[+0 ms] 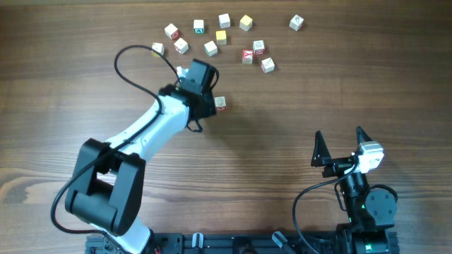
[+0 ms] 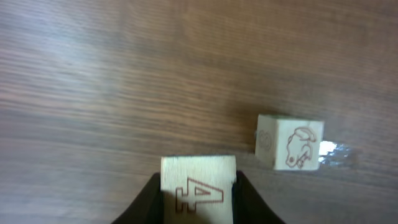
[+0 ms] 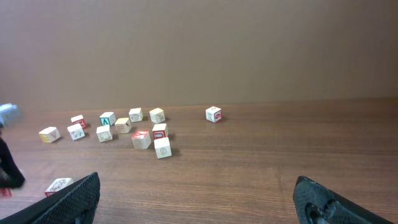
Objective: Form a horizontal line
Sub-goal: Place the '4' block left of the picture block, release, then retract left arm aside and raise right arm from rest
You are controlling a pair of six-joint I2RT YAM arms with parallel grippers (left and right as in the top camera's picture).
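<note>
My left gripper (image 2: 198,186) is shut on a pale wooden cube (image 2: 199,177) with a red outlined 4 on its face, black fingers (image 2: 148,202) pressed on both sides. In the overhead view this gripper (image 1: 207,106) hovers over the table's middle left and hides the held cube. A loose cube with a red rabbit print (image 2: 290,143) rests on the wood just right of it, also the cube (image 1: 219,103) beside the gripper from above. My right gripper (image 1: 342,146) stands wide open near the front right, nothing between its fingers (image 3: 74,199). No horizontal line shows; the cubes lie scattered.
Several single cubes are strewn across the far side of the table, among them a yellow one (image 1: 221,37), a green-faced one (image 1: 199,27), a red-faced one (image 1: 248,56) and an outlier (image 1: 296,23) at the far right. The left arm's cable (image 1: 131,60) loops leftward.
</note>
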